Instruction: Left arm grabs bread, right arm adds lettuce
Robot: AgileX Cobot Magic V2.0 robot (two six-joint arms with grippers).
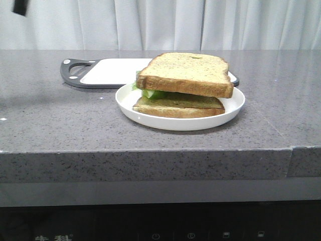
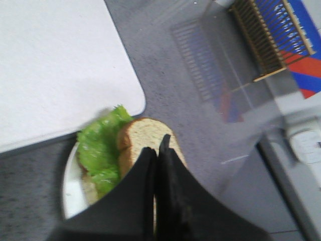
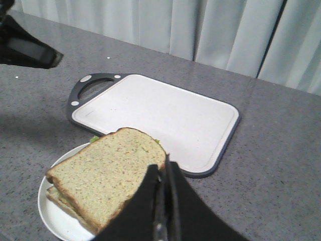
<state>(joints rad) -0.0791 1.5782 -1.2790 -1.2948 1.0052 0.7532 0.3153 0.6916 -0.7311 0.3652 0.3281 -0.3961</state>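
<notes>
The thick speckled bread [image 1: 185,73] lies on top of a stack on a white plate [image 1: 233,108]. The green lettuce [image 1: 153,93] sticks out under it, above a thinner slice [image 1: 178,108]. My left gripper [image 2: 158,145] is shut and empty, held high, off to the left of the plate. My right gripper [image 3: 161,165] is shut and empty, out of the front view. Only a dark piece of the left arm [image 1: 20,6] shows in the front view, high at the far left. It also shows in the right wrist view [image 3: 25,47].
A white cutting board [image 1: 113,70] with a dark handle lies just behind the plate, also in the right wrist view [image 3: 160,113]. The grey table's front edge [image 1: 150,150] is close to the plate. A wooden rack [image 2: 271,35] stands beyond the table edge.
</notes>
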